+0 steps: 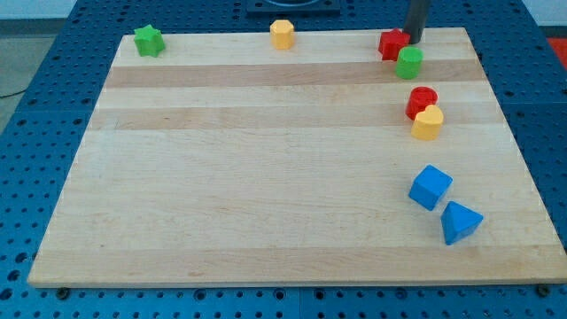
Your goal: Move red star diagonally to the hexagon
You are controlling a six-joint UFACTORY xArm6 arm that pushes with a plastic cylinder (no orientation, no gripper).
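The red star [391, 42] lies near the top right of the wooden board [266, 177]. A green cylinder [409, 63] touches it just below right. My tip [413, 41] is at the red star's right side, touching or almost touching it, just above the green cylinder. The yellow hexagon [282, 34] sits at the top edge, well to the left of the star. My gripper is present.
A green star [149, 40] is at the top left. A red cylinder [422, 100] and a yellow block [427, 122] touch each other at the right. A blue cube [431, 187] and a blue triangle [460, 221] lie lower right.
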